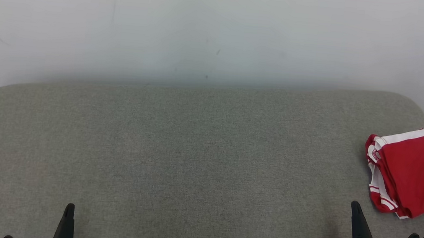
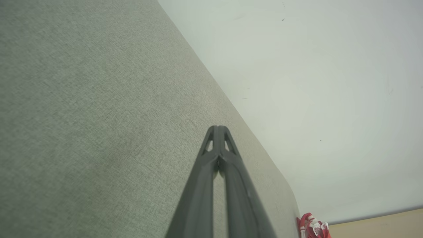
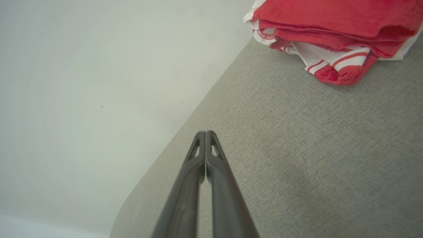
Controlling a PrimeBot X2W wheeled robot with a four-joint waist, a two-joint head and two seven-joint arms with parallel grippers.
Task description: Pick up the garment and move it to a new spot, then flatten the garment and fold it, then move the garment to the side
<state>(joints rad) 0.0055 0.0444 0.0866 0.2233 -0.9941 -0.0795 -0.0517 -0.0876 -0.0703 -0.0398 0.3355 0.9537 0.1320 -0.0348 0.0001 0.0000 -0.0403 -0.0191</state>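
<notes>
You're looking at a task that seems nearly finished: the red garment (image 1: 414, 175) is lying folded at the right end of the grey cushion (image 1: 193, 152), well aside. Your left gripper (image 2: 217, 128) and right gripper (image 3: 205, 133) are hovering with jaws pressed together, holding nothing. The right wrist view is giving you the stacked layers and striped trim; the left wrist view is catching tan floor (image 2: 380, 224).

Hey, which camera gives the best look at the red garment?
The right wrist view: the garment is large and sharp, its folded layers and striped trim plain. The head view shows it smaller, cut by the right edge; the left wrist view, a distant scrap.
</notes>
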